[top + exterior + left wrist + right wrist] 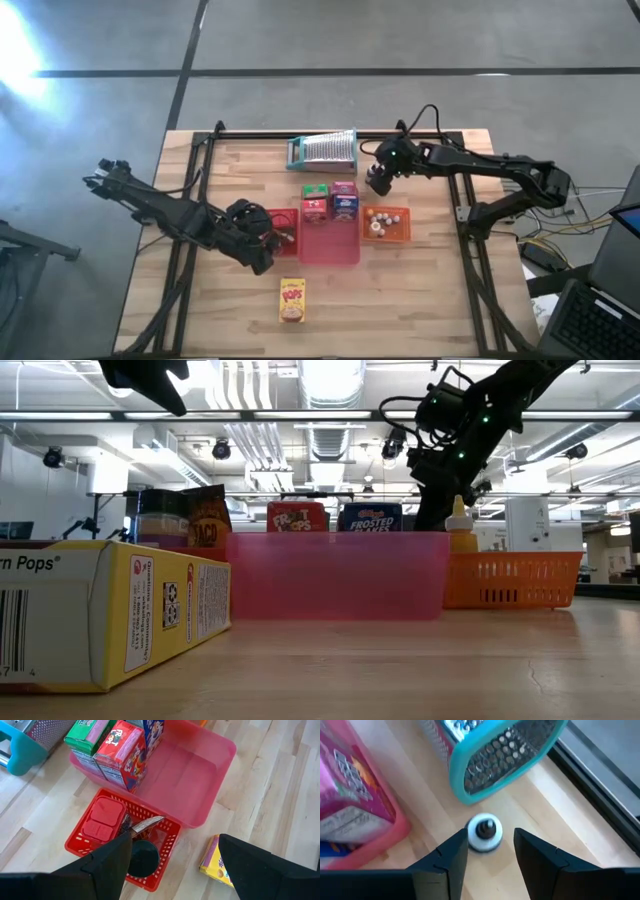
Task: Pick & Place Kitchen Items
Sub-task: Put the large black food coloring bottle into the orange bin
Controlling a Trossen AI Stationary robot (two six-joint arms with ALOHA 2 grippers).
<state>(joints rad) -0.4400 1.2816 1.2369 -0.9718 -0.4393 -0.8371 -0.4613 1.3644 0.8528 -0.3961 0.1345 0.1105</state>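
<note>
My right gripper [377,186] is open at the far right of the pink tray [330,248], near the teal-framed grater [322,150]. In the right wrist view a small white-capped bottle [485,832] stands on the table between its fingertips [490,845]. My left gripper [257,246] hangs open and empty above the red basket [165,827], which holds a red pack [102,819], a brown packet [145,824] and a dark round jar [142,857]. Green [316,190], red [314,208], pink [344,188] and blue [346,207] boxes stand at the tray's far end. My right gripper comes slanting down from the table's right, with one finger on each side of the small bottle's white cap [479,839]. The bottle stands upright on the wood. Whether either finger touches it, I cannot tell.
An orange basket [388,236] with several tiny bottles sits right of the pink tray. A yellow Corn Pops box [292,300] lies near the front edge. The near half of the pink tray is bare. Black frame rails [196,190] run along the table's sides and far edge.
</note>
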